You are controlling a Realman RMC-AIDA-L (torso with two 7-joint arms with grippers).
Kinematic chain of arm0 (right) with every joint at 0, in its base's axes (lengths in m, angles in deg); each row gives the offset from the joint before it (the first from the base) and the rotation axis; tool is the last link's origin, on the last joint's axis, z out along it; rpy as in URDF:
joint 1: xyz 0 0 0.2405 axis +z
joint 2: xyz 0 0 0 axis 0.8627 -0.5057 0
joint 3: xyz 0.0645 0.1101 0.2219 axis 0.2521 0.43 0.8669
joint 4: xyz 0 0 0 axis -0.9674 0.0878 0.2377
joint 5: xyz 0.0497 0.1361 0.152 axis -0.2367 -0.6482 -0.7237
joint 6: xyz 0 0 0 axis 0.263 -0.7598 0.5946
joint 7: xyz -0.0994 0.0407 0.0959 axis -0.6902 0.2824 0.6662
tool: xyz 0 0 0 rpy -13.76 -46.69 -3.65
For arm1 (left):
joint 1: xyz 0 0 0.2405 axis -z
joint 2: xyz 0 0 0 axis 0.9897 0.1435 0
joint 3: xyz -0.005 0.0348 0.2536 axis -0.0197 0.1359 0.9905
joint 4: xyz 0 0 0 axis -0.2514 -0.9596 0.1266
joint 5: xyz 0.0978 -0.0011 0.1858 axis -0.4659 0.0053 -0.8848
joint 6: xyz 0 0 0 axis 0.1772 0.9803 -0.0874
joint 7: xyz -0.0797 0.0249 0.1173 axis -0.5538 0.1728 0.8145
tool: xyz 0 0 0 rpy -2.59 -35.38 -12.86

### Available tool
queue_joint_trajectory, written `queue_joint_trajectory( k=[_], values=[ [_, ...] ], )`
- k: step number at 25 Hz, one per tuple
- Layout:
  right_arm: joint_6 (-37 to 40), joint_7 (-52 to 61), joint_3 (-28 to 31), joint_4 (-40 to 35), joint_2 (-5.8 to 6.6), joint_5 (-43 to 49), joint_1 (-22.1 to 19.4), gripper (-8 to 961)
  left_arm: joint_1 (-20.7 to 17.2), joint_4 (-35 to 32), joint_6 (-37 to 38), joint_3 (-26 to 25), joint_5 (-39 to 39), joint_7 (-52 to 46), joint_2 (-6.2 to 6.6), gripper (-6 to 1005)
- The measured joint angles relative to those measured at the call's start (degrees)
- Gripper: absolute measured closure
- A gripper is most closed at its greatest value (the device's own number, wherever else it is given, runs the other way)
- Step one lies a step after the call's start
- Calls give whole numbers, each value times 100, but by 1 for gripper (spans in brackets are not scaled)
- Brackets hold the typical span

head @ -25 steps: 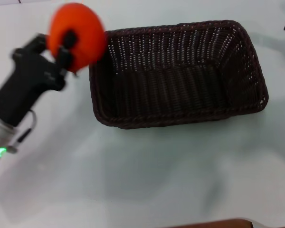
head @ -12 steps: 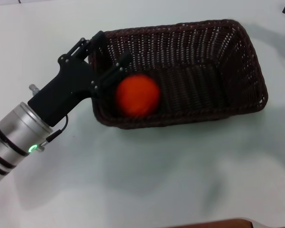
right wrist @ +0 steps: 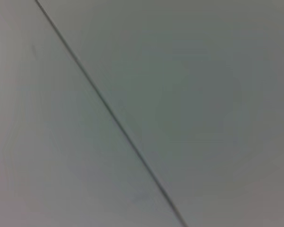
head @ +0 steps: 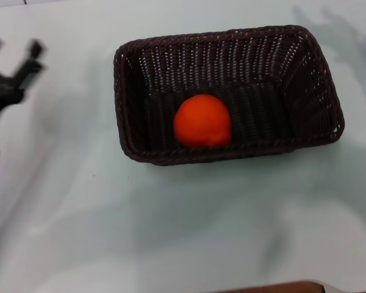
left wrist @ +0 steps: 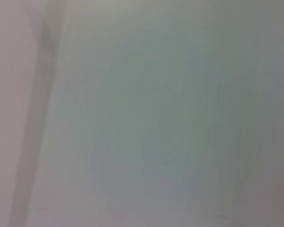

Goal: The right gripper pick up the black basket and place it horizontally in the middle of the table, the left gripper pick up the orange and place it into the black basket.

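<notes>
A glossy, pale white-bluish table (head: 189, 232) fills the head view, its sheen broken by soft grey shadows and faint reflections, with a thin brown strip showing along the near edge. The black basket (head: 329, 91) lies lengthwise across the middle of the table, its braided rim unbroken and its woven sides sloping down to a dark floor. The orange (head: 202, 121) sits inside the basket on that floor, close against the near long wall and toward the basket's left half.

At the far left edge of the head view, the left gripper (head: 12, 52) hangs over bare table, well apart from the basket and motion-blurred. Its 2 thin black fingers (head: 32, 50) stand spread with nothing between them, pointing up and away from the robot, while the dark body of the claw trails off the edge of the picture. The right gripper does not show in any view.

The left wrist view takes in pale surface with a darker grey band down its left side. The right wrist view shows the same pale surface, crossed by 1 thin dark diagonal line.
</notes>
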Motion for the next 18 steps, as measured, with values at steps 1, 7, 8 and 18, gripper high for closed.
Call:
queue_joint_trajectory(
  k=[1,7,8,18],
  values=[
    [2,-569,89,326,-1,-269,-2,162,-22,-76,-1,-353,2,12,9,117],
    [54,-3859,650,2249,-13,-1731,19,162,-148,-152,-4,-1377,3,375,12,91],
    [59,-4305,750,2504,-14,-1877,42,162,-163,-162,-6,-1481,3,441,9,91],
    [173,-5636,1045,3146,-56,-2000,368,162,-47,-372,15,-1784,1,1163,-4,91]
  ],
)
